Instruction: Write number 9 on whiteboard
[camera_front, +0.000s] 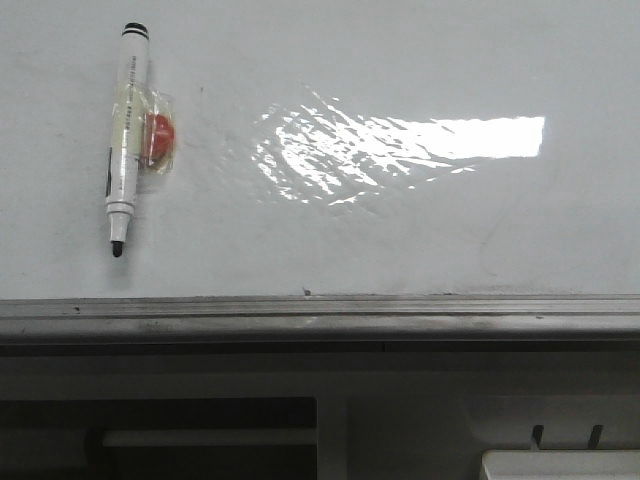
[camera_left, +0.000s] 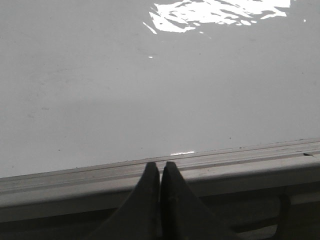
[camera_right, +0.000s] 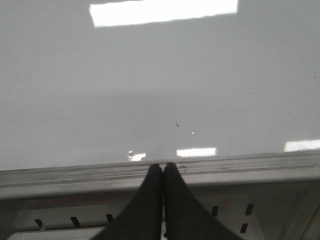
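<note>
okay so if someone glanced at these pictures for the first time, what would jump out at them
First the marker, lying uncapped on the left of the whiteboard with a red lump taped to its side. Next the bright glare patch mid-board. No number is drawn yet, and both the left gripper and right gripper sit shut over the board's near rail.

Left hand (camera_left: 160, 167) closed, right hand (camera_right: 163, 169) closed

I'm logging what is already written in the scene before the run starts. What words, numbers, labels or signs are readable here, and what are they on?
Marker pen: dark print runs along its white barrel, too small and blurred to read.
Whiteboard: no number or writing on it, only glare and faint smudges.
Grey rail: no text.
Nothing else readable in any view.
</note>
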